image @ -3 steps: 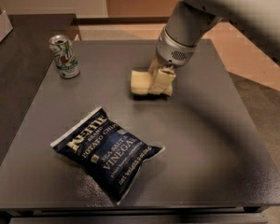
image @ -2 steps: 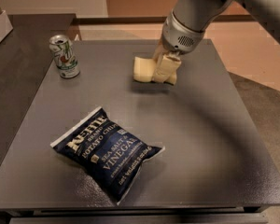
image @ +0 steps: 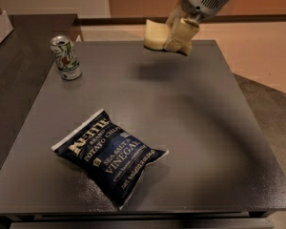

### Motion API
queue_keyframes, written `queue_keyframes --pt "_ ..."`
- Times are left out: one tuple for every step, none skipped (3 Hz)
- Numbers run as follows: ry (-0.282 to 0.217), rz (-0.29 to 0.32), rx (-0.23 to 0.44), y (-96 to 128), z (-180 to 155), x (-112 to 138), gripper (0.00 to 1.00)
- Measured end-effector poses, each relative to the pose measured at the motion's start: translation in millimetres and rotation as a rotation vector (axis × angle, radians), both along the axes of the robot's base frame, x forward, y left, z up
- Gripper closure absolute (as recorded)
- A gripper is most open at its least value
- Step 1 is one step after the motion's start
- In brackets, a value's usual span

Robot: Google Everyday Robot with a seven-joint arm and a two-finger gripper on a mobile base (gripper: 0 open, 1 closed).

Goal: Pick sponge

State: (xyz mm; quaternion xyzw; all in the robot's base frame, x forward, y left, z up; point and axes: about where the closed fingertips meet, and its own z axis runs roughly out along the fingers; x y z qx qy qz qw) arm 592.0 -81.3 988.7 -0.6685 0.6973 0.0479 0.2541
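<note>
The pale yellow sponge (image: 154, 34) hangs in the air above the far part of the dark grey table (image: 195, 128), with its shadow on the tabletop below it. My gripper (image: 175, 36) is shut on the sponge's right end, with cream fingers (image: 183, 35) clamped around it. The silver arm comes in from the top right.
A dark blue chip bag (image: 109, 154) lies on the near left of the table. A green-and-white drink can (image: 66, 57) stands upright at the far left. A lower dark surface lies to the left, floor to the right.
My gripper has lifted the sponge off the table and carried it up and away from the surface. The chip bag and can have not moved.
</note>
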Motion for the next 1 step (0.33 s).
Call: queue_keyframes --pt "0.0 0.0 0.0 0.0 0.0 0.0 1.0"
